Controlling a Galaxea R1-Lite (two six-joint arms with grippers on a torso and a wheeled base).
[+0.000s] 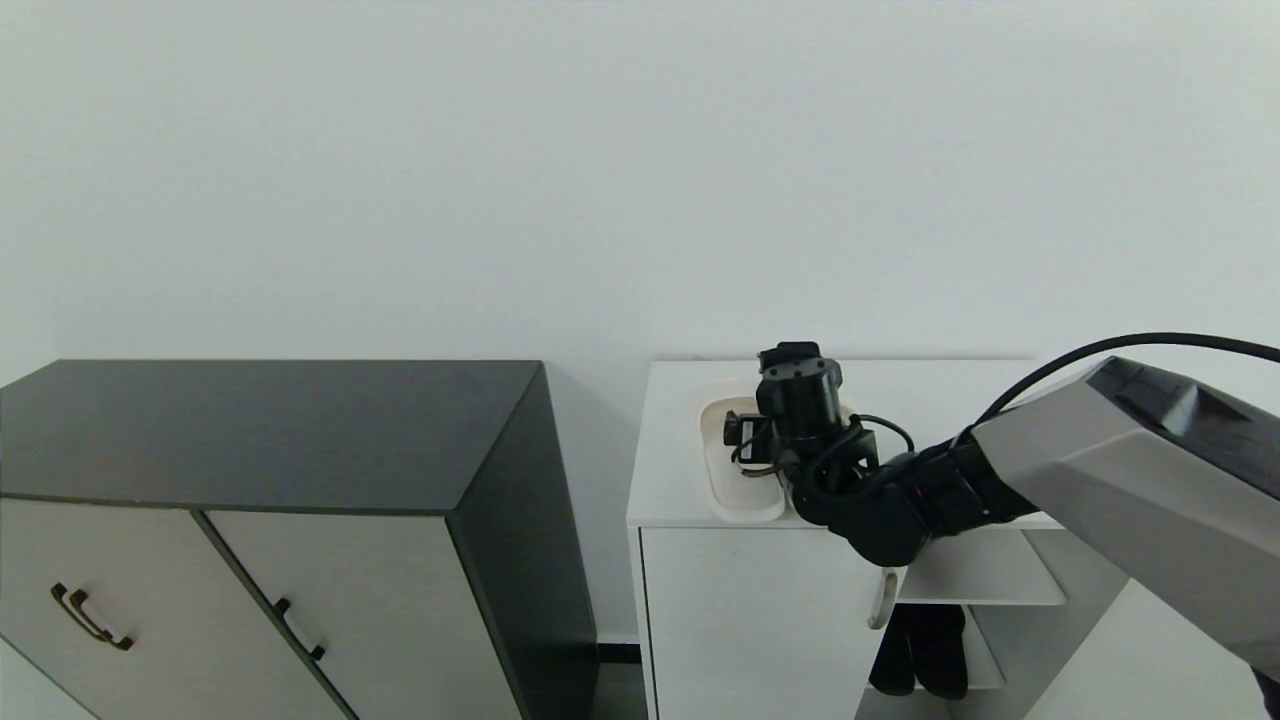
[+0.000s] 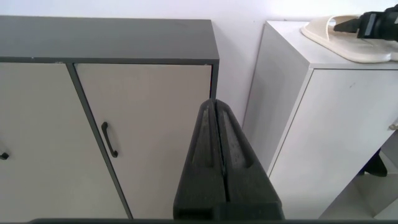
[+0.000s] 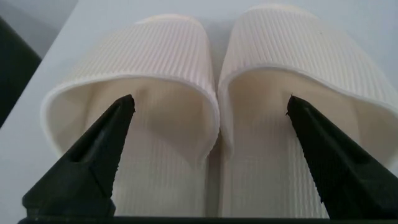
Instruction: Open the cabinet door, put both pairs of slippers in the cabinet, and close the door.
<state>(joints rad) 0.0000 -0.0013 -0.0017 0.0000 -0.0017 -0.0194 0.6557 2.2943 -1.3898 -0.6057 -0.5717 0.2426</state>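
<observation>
Inside, the white cabinet (image 1: pixel 760 620) holds black slippers (image 1: pixel 920 650); cream slippers (image 1: pixel 740 495) lie on its top, the right gripper (image 3: pixel 209 101) spread, a fingertip at each opening. Left gripper (image 2: pixel 216 106) closed, facing the dark cabinet (image 1: pixel 270 430); pale wall (image 1: pixel 600 150) behind.

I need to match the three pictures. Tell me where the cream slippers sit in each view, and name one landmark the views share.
Head view: the cream slippers lie on the white cabinet's top, partly behind the right arm.
Left wrist view: upper right corner, on that same top.
Right wrist view: close up, side by side, with the open right hand at their openings.
Shared landmark: the white cabinet's top.
</observation>
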